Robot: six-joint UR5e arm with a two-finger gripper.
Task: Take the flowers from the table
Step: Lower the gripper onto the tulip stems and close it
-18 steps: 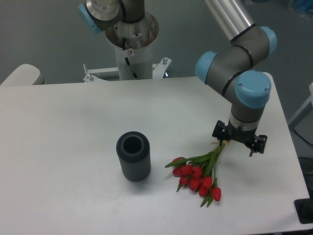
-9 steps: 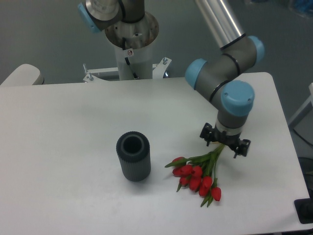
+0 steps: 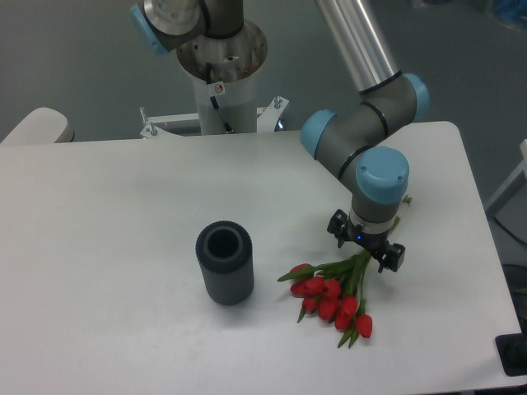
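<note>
Flowers lie flat on the tabletop, to the right of the vase and near it but not touching. Red heads fan out toward the front edge and toward the vase; green stems run up and right, away from the vase, converging under the arm's wrist.

Claw sits directly over the middle of the flowers' stems, on the far side of the heads from the vase. It points straight down. Its dark body and two side lugs are visible, but the fingertips are hidden by the body and the stems; it is released, but I cannot tell whether it touches the stems at all.

Vase is dark grey, ribbed, upright, mouth open to the camera, standing roughly mid-tabletop, nearer the front edge.

Arm's blue-capped wrist joints stack above the claw, further right of the vase; the silver link climbs up and out of frame. Robot base pedestal stands behind the tabletop's back edge, straight behind the vase.
</note>
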